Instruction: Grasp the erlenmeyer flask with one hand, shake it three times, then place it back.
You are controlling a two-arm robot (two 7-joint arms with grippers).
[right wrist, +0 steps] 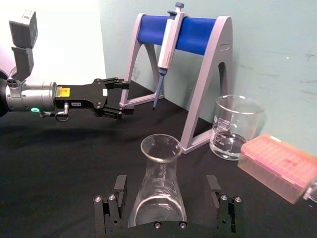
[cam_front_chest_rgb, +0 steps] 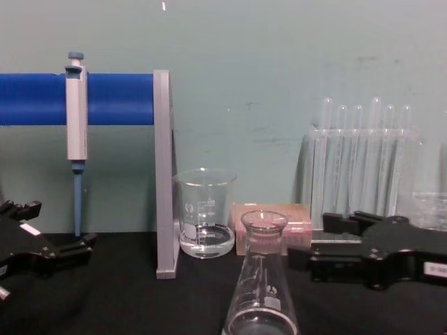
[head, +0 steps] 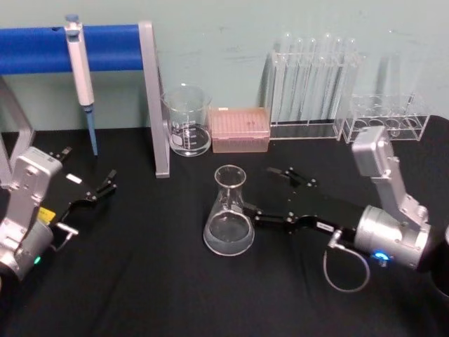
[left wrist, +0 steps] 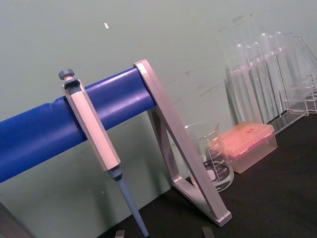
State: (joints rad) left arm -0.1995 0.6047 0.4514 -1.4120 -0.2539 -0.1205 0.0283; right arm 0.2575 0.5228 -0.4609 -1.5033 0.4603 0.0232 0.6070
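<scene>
Fingers (right wrist: 120,191) are just short of the upright erlenmeyer flask (right wrist: 158,191), untouched.

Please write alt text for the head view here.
On a black table, the right end effector is open just to the right of an upright erlenmeyer flask, not clamped. The left end effector rests open at the left, near a pipette on a blue stand.

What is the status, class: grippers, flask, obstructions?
Right gripper open, just short of clear glass conical Erlenmeyer flask. Flask upright on black table. Left gripper open, parked left. Nothing blocking.
</scene>
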